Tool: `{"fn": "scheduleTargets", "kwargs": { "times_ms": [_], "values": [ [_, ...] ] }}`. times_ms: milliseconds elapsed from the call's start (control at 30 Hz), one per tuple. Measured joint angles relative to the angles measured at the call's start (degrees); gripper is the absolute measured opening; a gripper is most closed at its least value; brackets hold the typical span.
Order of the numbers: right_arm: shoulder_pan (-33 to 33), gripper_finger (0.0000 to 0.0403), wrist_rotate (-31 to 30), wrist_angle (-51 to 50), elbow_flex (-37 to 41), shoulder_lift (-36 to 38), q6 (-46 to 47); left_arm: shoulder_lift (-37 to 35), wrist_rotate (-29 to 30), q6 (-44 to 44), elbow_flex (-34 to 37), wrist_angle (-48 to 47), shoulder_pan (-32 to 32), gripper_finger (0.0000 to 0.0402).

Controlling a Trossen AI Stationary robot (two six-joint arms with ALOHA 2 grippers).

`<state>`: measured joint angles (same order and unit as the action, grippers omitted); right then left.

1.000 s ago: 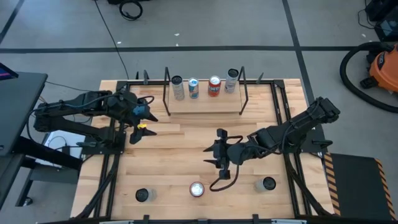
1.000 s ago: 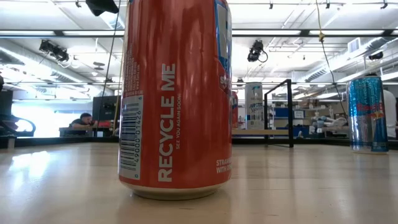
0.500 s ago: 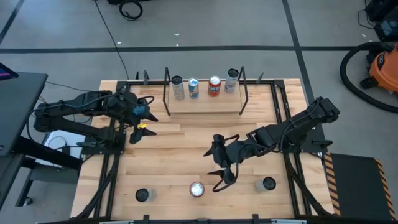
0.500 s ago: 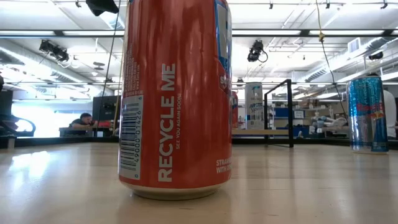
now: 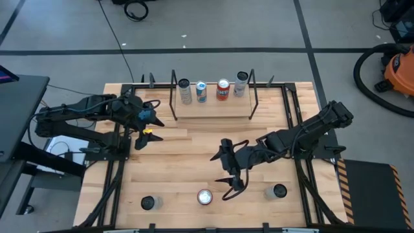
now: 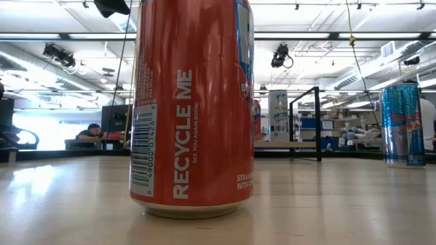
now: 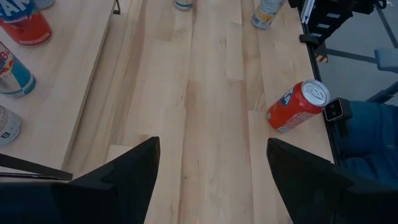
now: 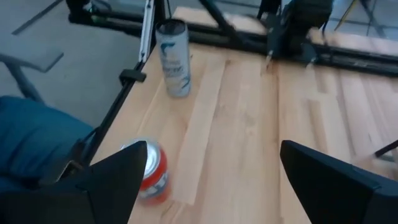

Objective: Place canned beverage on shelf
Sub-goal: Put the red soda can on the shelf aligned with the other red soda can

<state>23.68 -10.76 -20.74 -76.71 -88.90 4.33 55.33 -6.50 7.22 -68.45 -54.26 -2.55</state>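
Wood-plank table [image 5: 187,155] carries all items. Shelf [image 5: 213,107], light-wood board w/ thin black rod uprights, sits at far edge, centre. Four cans stand upright on it in a row, L to R: grey can [image 5: 185,91], blue/white can [image 5: 201,91], red can [image 5: 223,89], white can [image 5: 240,84]. Left arm [image 5: 84,116] lies along left side of table; left gripper [image 5: 150,123] points toward shelf's left end, nothing between fingers, jaws approx. half apart, seen in left wrist view as two dark fingers [image 7: 124,180] w/ bare wood between them. Right arm [image 5: 304,133] reaches in from right side; right gripper [image 5: 228,171] is over near-centre of table, jaws spread wide, holding nothing. Just near-left of it stands red soda can [image 5: 205,197], upright at near edge, not touched; same can fills the low view [image 6: 193,102], label reads "RECYCLE ME". Dark-top can [image 5: 150,203] stands at near left, another can [image 5: 279,191] at near right; blue/silver can [image 6: 402,122] shows at right in low view. Right wrist view: red can [image 8: 151,171] and tall white can [image 8: 173,57] both upright near table edge.
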Motion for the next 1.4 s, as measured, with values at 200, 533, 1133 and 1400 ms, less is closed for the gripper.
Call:
{"fn": "scheduleTargets", "kwargs": {
  "times_ms": [200,533,1133,1400],
  "values": [
    [-0.7,0.038,0.6,3.0,0.0,0.0,1.2,0.0,0.0,0.1,0.0,0.0,0.0,0.0298],
    [-0.8,0.0379,9.9,2.8,0.0,0.0,-0.7,0.0,0.0,0.1,0.0,0.0,0.0,0.0298],
    [-4.1,0.0379,24.8,10.0,0.0,-9.2,-10.8,0.0,0.0,1.1,0.0,1.3,0.0,0.0298],
    [-4.5,0.0379,35.9,13.8,0.0,-13.4,-16.2,0.0,0.1,1.1,0.0,1.5,0.0,0.0298]
  ]
}}
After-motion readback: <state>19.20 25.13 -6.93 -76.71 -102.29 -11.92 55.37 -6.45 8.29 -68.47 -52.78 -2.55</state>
